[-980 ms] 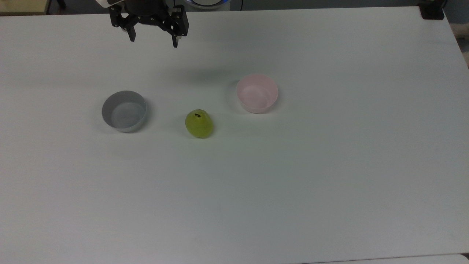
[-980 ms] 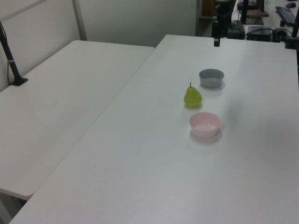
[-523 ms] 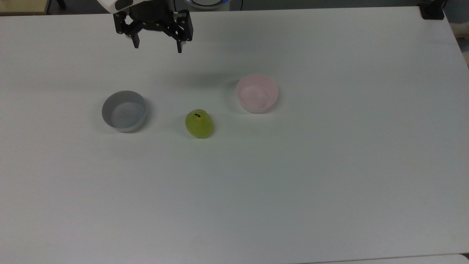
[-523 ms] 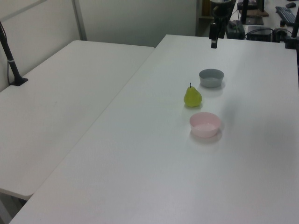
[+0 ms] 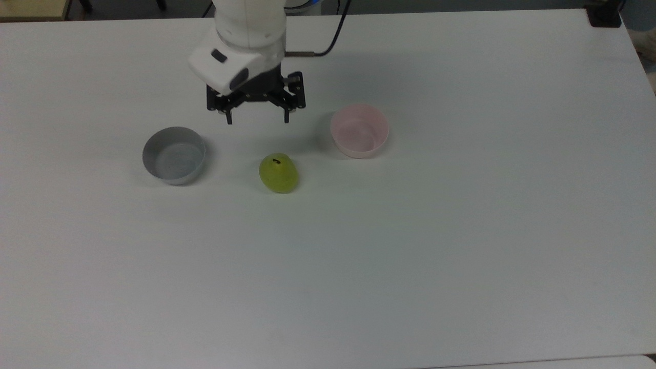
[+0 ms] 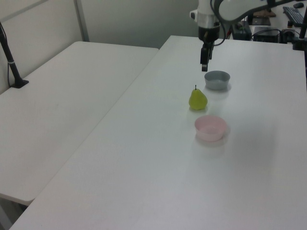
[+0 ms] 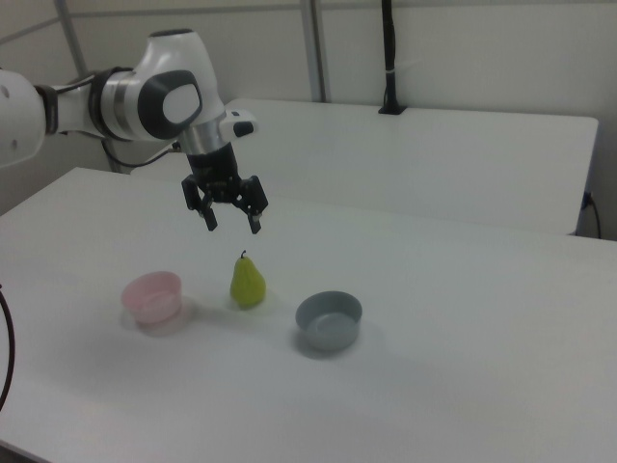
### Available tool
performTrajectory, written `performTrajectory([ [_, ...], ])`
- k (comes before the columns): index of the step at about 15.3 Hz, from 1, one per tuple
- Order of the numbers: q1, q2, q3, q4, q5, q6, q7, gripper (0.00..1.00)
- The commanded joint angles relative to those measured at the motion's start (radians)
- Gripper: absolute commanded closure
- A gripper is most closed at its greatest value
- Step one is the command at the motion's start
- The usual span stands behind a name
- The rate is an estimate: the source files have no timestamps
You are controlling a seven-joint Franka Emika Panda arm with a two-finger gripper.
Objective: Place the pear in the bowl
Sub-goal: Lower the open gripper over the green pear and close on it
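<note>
We've got loads of bare table (image 5: 461, 256) all round, edges well away from everything. Our gripper (image 5: 257, 122) hangs in the air with its fingers spread wide, holding nothing, above and just in front of the pear (image 5: 278, 173) in the right view. The pear stands upright between the pink bowl (image 5: 359, 130) and the grey bowl (image 5: 173, 155), touching neither. Both bowls have nothing in them.

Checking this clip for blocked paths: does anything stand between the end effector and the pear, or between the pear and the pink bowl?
Nothing visible does. The open end effector hangs above bare table near the pear. The pink bowl sits apart from the pear, bare table between. The grey bowl is on the pear's other side.
</note>
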Motion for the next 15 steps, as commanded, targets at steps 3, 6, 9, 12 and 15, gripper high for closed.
performTrajectory([
  [3, 0.049, 0.118, -0.016, 0.002, 0.016, 0.069, -0.074, 0.00],
  [6, 0.061, 0.178, -0.016, -0.003, 0.006, 0.121, -0.080, 0.00],
  [9, 0.063, 0.194, -0.016, -0.041, 0.001, 0.162, -0.152, 0.00],
  [12, 0.061, 0.194, -0.016, -0.058, 0.001, 0.169, -0.221, 0.00],
  [15, 0.058, 0.195, -0.016, -0.079, -0.026, 0.187, -0.229, 0.02],
])
